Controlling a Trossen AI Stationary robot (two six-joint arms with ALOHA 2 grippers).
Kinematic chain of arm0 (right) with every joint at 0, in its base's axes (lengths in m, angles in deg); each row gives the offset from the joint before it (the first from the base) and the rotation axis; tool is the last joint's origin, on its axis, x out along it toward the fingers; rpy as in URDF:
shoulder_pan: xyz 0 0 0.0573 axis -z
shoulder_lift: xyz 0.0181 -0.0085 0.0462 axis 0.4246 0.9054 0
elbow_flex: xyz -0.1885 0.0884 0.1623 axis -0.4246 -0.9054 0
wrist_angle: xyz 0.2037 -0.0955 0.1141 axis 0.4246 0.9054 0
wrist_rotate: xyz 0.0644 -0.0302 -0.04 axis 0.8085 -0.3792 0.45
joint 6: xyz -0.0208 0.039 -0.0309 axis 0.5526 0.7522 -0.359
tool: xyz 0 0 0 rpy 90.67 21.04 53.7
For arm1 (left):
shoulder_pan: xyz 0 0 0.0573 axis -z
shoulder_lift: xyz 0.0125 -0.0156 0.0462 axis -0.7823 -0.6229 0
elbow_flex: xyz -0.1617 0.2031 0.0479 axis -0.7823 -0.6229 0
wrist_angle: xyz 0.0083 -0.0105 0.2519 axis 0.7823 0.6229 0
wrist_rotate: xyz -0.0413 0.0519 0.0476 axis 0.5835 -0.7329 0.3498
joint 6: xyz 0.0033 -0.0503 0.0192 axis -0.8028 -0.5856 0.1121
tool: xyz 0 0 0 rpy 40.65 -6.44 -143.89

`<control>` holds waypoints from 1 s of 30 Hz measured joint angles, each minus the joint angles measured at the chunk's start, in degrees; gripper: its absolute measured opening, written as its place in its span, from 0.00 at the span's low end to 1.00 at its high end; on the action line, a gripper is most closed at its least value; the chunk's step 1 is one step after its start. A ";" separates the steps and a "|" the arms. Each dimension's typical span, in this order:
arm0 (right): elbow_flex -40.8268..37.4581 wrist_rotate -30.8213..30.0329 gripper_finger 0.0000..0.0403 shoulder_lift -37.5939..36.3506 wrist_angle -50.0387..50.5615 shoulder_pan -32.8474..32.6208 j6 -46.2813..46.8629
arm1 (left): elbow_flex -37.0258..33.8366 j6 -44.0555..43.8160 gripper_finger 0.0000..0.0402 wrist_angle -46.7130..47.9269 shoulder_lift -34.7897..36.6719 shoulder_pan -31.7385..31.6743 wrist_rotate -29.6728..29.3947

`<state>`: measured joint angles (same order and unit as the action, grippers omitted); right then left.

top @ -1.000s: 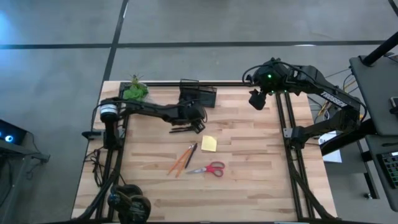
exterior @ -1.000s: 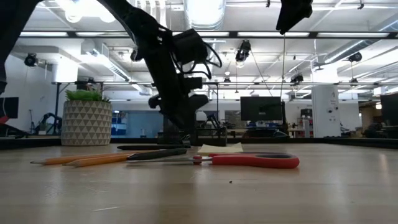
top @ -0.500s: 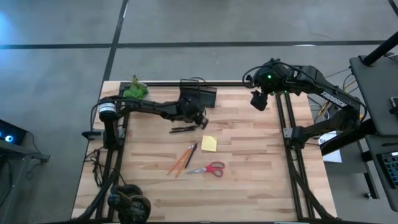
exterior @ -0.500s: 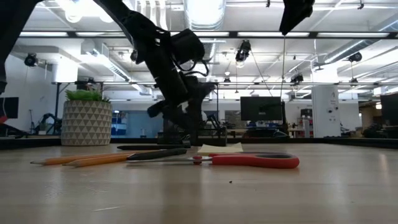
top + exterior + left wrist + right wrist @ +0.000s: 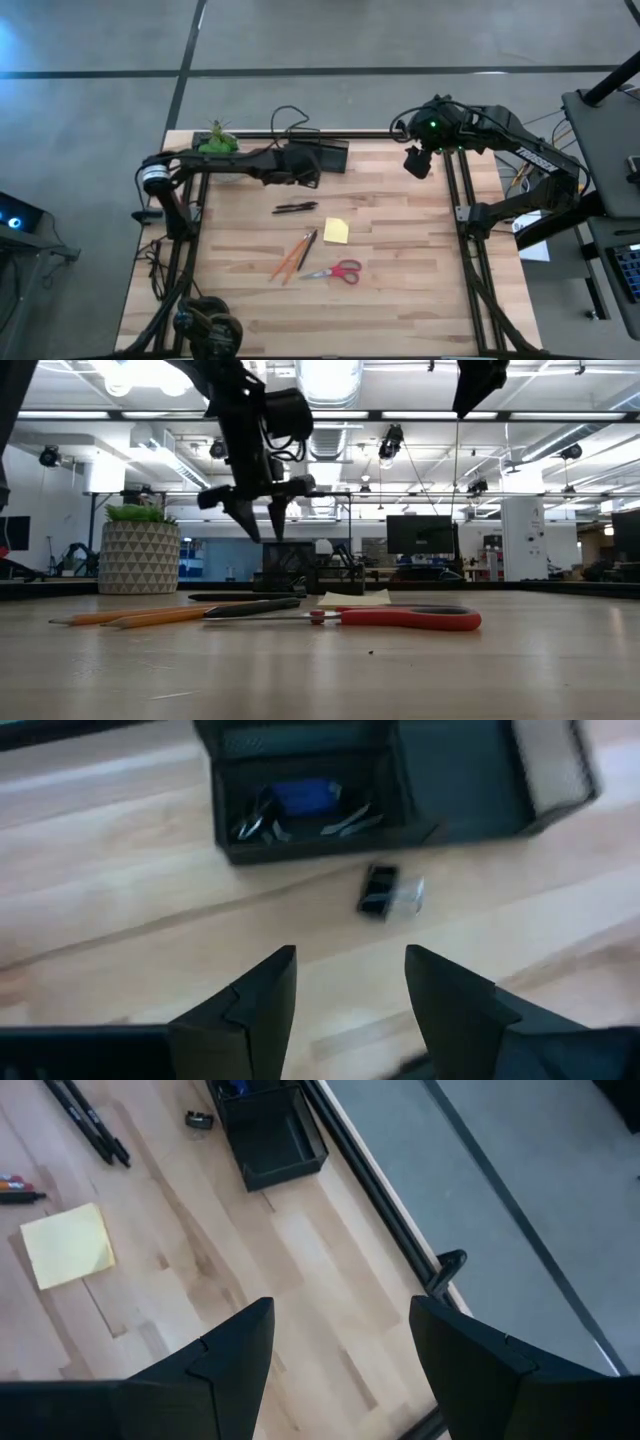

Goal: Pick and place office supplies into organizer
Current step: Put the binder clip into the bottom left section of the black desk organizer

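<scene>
The left gripper is hanging with fingers spread and empty, having risen from the black pens to above the bare wood just in front of the organizer. The pens are still lying on the table, so that pick is remaining undone. The right gripper is waiting released at the far right edge.

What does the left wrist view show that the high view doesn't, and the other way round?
Only the left wrist view shows what lies inside the organizer: a blue piece and pale bits beside it, plus a small black clip on the wood just outside. Only the high view shows the scissors, pencils, sticky-note pad, plant and the raised right gripper. Both show the organizer and the open left gripper near it.
</scene>
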<state>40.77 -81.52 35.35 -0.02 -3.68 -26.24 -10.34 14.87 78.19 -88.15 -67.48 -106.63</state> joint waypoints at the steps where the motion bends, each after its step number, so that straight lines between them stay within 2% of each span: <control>1: 0.00 0.02 0.57 0.00 -0.03 -0.01 0.61 | 1.02 0.26 0.43 1.79 -0.71 0.06 0.02; 6: 0.00 0.04 0.57 0.00 -0.48 -0.01 5.61 | 7.72 3.58 0.43 5.36 -5.60 0.42 -2.34; 10: 0.00 0.04 0.57 0.00 -1.32 -0.01 11.44 | 14.78 9.42 0.42 7.52 -11.63 1.18 -3.82; 14: 0.00 0.07 0.57 0.00 -1.76 -0.02 18.60 | 22.15 15.29 0.38 15.89 -17.97 1.85 -8.95; 17: 0.00 0.30 0.57 0.00 -1.76 -0.06 23.45 | 25.82 18.95 0.35 19.77 -21.17 2.21 -10.15; 22: 0.00 0.70 0.57 0.00 -1.76 -0.08 29.70 | 28.62 25.60 0.33 20.03 -23.14 3.24 -10.53; 26: 0.00 0.68 0.57 0.00 -1.78 -0.06 30.21 | 29.15 28.66 0.33 20.10 -23.83 3.54 -10.24; 30: 0.00 0.68 0.57 0.00 -1.77 -0.06 31.61 | 28.24 30.40 0.33 20.15 -24.66 3.48 -6.75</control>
<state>40.77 -80.84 35.35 -1.79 -3.74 5.37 17.90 45.27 98.35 -112.80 -64.00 -113.38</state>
